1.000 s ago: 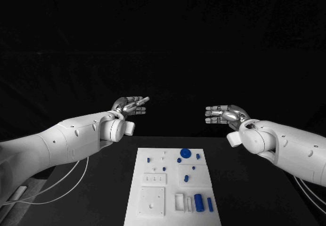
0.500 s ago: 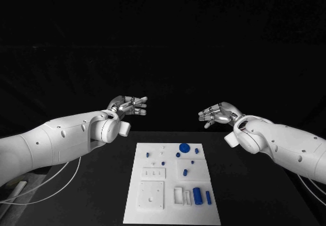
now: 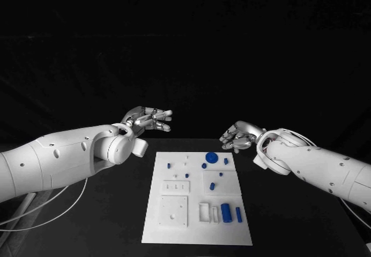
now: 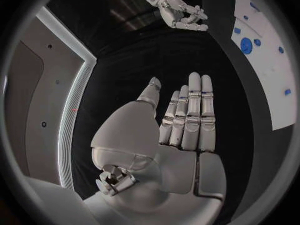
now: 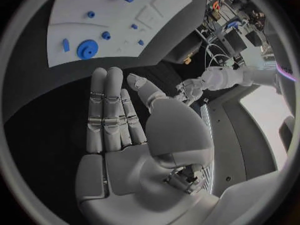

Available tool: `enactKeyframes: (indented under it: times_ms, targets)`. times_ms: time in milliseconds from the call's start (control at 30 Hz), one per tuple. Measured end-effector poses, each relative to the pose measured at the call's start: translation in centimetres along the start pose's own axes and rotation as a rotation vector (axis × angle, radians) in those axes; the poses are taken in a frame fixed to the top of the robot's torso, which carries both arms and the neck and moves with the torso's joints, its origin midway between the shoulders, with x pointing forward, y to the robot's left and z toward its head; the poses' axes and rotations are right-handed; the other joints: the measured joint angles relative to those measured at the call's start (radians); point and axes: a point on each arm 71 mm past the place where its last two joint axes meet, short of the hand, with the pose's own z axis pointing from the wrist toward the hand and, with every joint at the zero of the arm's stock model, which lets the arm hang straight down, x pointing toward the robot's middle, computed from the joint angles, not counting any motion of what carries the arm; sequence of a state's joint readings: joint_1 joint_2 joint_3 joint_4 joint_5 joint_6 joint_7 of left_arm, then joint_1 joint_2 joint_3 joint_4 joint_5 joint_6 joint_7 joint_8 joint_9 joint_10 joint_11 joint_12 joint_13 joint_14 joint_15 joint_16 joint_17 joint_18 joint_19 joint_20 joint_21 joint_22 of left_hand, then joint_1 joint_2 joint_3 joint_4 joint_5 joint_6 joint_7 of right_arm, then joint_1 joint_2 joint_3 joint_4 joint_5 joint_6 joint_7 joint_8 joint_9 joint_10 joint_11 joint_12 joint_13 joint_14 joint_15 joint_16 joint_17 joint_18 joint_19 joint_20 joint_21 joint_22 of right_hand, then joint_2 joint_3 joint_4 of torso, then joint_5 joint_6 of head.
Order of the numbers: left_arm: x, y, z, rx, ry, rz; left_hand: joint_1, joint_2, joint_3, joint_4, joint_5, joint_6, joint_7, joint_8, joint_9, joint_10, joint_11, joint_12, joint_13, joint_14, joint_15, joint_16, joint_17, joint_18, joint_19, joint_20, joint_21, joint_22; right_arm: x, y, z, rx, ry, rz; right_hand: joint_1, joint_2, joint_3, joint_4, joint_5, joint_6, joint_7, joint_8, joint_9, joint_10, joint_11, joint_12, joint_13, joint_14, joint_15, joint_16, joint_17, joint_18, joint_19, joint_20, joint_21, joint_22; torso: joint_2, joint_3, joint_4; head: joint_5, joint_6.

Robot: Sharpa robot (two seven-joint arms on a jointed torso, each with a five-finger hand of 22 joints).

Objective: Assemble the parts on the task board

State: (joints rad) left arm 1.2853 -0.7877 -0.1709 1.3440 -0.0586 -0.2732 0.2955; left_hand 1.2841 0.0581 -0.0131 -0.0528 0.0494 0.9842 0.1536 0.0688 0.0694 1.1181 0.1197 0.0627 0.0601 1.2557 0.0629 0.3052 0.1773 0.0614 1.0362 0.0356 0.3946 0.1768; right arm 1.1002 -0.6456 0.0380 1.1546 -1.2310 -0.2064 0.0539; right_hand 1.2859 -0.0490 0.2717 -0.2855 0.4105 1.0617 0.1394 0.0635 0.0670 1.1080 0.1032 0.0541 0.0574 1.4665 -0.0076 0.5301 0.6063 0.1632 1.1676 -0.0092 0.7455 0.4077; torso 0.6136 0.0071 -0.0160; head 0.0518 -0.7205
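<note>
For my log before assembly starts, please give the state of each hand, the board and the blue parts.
Left hand: open, holds nothing, above the table.
Right hand: open, holds nothing, near the board's far end.
Task board: flat on the table, untouched.
Blue parts: on the board, none held.

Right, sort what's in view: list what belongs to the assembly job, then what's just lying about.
Belongs to the job:
- task board
- round blue part at the board's far end
- blue cylinder part at its near end
- left hand and right hand, both held above the table, holding nothing

Just there:
- black table
- white cables under the left arm
</note>
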Motion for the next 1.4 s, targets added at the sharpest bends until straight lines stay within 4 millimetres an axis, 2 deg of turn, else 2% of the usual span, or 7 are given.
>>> enactKeyframes:
  times_ms: [167,400,533,833,1033,1167,1400]
  targets:
    - [0.5,0.0,-0.1,0.002,0.023,-0.003,-0.007,0.007,-0.003,-0.008,0.0,-0.003,0.003,0.0,0.0,0.0,0.0,0.0,0.0,-0.004,-0.004,0.008,0.004,0.0,-0.016,0.005,0.019,0.004,0.9,0.1,0.1,0.019,0.01,-0.112,0.012,-0.02,0.025,0.0,-0.018,0.0,0.0,0.0,0.0,-0.016,0.002,0.0,0.0,0.0,0.0,0.006,0.003,0.016,-0.01,0.011,0.002,0.025,0.016,0.005,0.0104,0.001,-0.004]
    - [1.5,0.4,-0.2,-0.003,0.051,-0.013,-0.003,0.011,-0.003,-0.008,0.0,-0.004,0.003,0.0,0.0,0.0,0.0,0.0,0.0,-0.004,-0.004,0.008,0.003,0.0,-0.016,0.005,0.019,0.004,2.7,0.6,0.2,0.03,0.019,-0.24,0.029,-0.045,0.094,0.0,-0.106,0.0,0.0,0.0,0.0,-0.016,0.002,0.0,0.0,0.0,0.0,0.034,0.009,0.026,-0.01,0.018,0.021,0.074,0.02,0.0074,0.0276,-0.01,-0.008]
    - [1.9,0.3,-0.9,-0.001,0.07,-0.022,-0.003,0.011,-0.003,-0.008,0.0,-0.007,0.0,0.0,0.0,0.0,0.0,0.0,0.0,-0.004,-0.004,0.008,0.003,0.0,-0.016,0.005,0.023,0.004,2.9,1.0,0.3,0.033,0.004,-0.298,0.072,-0.076,0.202,0.002,-0.24,0.0,0.0,0.0,0.0,0.013,-0.002,0.0,0.0,0.0,0.0,0.042,0.013,0.027,-0.026,0.02,0.055,0.12,0.029,0.0012,0.0354,-0.016,-0.009]
    - [2.9,-0.7,-1.8,0.012,0.106,-0.033,-0.003,0.011,-0.006,-0.011,0.0,-0.007,0.0,0.0,0.0,-0.004,0.004,0.0,0.0,-0.009,0.001,0.002,-0.001,0.0,-0.021,0.011,0.023,0.002,4.1,2.3,1.0,0.028,-0.032,-0.372,0.059,-0.088,0.208,0.022,-0.347,0.0,0.0,0.0,0.0,0.015,-0.003,-0.001,0.0,0.0,0.0,0.066,0.02,0.027,-0.01,0.021,0.038,0.14,0.044,-0.0155,0.0417,-0.023,-0.006]
    - [3.4,-1.2,-2.0,0.02,0.122,-0.036,-0.003,0.011,-0.006,-0.011,0.0,-0.007,0.0,0.0,0.0,-0.004,0.004,0.0,0.0,-0.009,0.001,0.002,-0.001,0.0,-0.021,0.011,0.023,0.002,4.8,2.9,1.6,0.031,-0.058,-0.399,0.059,-0.088,0.196,0.035,-0.36,0.009,-0.009,0.0,0.0,0.022,-0.01,-0.001,0.0,0.0,0.0,0.096,0.037,0.025,0.018,0.006,0.025,0.139,0.059,-0.0205,0.0451,-0.032,-0.002]
    - [3.4,-1.4,-2.0,0.023,0.124,-0.035,-0.003,0.011,-0.006,-0.011,0.0,-0.007,0.0,0.0,0.0,-0.004,0.004,0.0,0.0,-0.009,0.001,-0.005,-0.006,0.0,-0.021,0.011,0.023,-0.001,5.4,2.9,2.0,0.039,-0.069,-0.412,0.055,-0.092,0.2,0.039,-0.36,0.016,-0.009,0.0,0.0,0.032,-0.014,-0.001,0.0,0.0,0.0,0.125,0.051,0.02,0.035,-0.009,0.015,0.152,0.068,-0.0217,0.0481,-0.037,0.003]
    - [3.5,-1.6,-1.9,0.028,0.127,-0.033,-0.003,0.011,-0.006,-0.011,0.0,-0.007,0.0,0.0,0.0,-0.004,0.004,0.0,0.0,-0.009,0.001,-0.005,-0.006,0.0,-0.021,0.011,0.023,-0.001,6.6,2.3,2.2,0.053,-0.066,-0.43,0.055,-0.092,0.204,0.043,-0.36,0.018,-0.011,0.0,0.0,0.032,-0.014,-0.001,0.0,0.002,-0.002,0.142,0.052,0.014,0.048,-0.011,-0.01,0.175,0.086,-0.0233,0.0562,-0.044,0.006]
